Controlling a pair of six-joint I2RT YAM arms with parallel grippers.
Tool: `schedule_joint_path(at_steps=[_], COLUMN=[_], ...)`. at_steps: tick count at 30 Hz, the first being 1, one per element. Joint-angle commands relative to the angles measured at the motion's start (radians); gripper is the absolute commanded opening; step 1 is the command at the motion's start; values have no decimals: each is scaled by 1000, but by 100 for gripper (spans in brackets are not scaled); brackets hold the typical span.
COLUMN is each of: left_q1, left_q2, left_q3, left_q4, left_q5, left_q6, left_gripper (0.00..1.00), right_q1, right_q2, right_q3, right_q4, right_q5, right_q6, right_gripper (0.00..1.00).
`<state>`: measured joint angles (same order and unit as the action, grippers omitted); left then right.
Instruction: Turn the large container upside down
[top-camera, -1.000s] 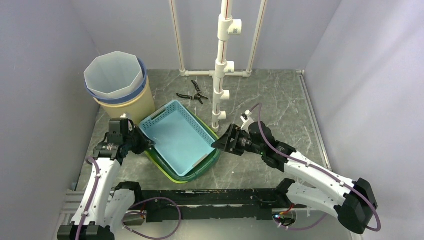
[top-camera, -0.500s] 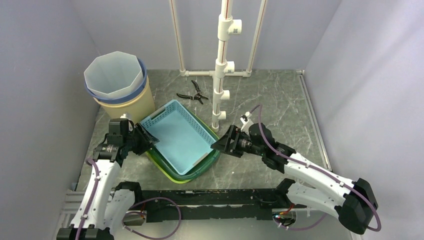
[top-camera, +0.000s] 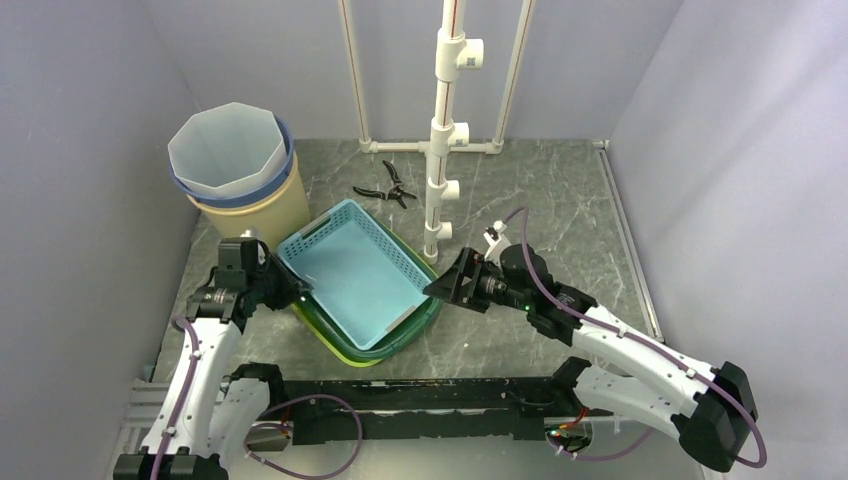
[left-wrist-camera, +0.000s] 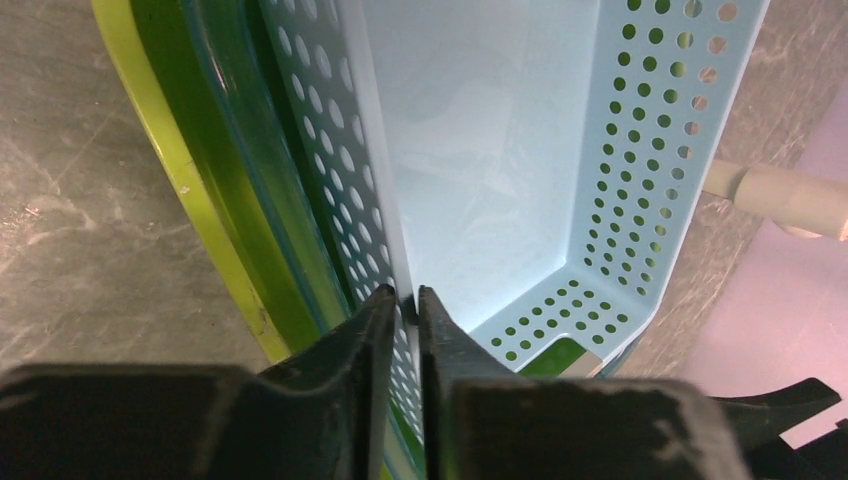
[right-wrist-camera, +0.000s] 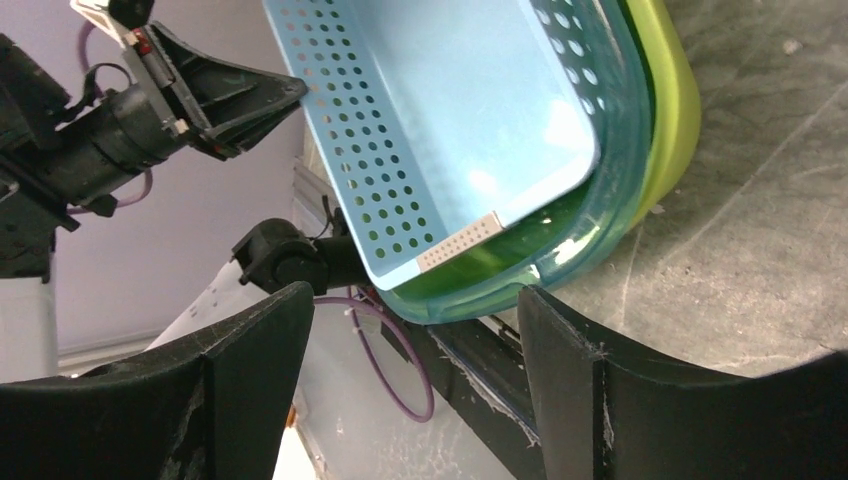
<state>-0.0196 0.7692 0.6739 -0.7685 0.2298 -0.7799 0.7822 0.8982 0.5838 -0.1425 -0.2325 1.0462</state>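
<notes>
Reviewer: left side, status?
Annotator: left gripper (left-wrist-camera: 405, 298) is pinched on the blue basket (left-wrist-camera: 500, 150), clamping its near-left wall, one finger inside and one outside.
Reviewer: right?
Annotator: right gripper (right-wrist-camera: 415, 300) is spread wide, just beside the stack's right corner, touching nothing.
Reviewer: basket location?
Annotator: between the arms, open side up, tilted, resting in a teal tub (right-wrist-camera: 612, 180) nested in a lime tub (right-wrist-camera: 672, 100) on the marble table (top-camera: 560, 200).

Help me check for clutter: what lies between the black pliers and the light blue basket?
Nothing: only bare marbled tabletop separates the black pliers from the light blue basket, as the top view shows.
</notes>
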Motion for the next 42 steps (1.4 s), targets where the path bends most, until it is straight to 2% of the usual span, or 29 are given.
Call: schedule_joint_path(at_steps=[1, 4, 6, 24, 27, 32, 37, 42], left_q1=[-3, -3, -3, -3, -3, -3, -3, -3], left_q2=[-20, -49, -72, -158, -161, -176, -225, -249], left_q3=[15, 23, 23, 94, 106, 78, 69, 64], left_q4=[-8, -19, -16, -30, -36, -28, -36, -38], left_q5=[-18, -29, -27, -15, 3, 34, 22, 24], left_q6=[0, -8, -13, -37, -91, -170, -218, -261], left_gripper=[14, 5, 3, 3, 3, 3, 3, 3], right_q1=[5, 5, 5, 22, 23, 24, 25, 34], right_q2=[2, -3, -5, 25, 14, -38, -20, 20], right_q3=[83, 79, 69, 51, 10, -180, -156, -173], right_q4=[5, 21, 30, 53, 129, 437, 363, 467], right_q5=[16, -8, -25, -88, -141, -197, -186, -202], right_q6=[-38, -41, -45, -52, -10, 150, 146, 199], right_gripper=[79, 79, 79, 78, 79, 79, 78, 76])
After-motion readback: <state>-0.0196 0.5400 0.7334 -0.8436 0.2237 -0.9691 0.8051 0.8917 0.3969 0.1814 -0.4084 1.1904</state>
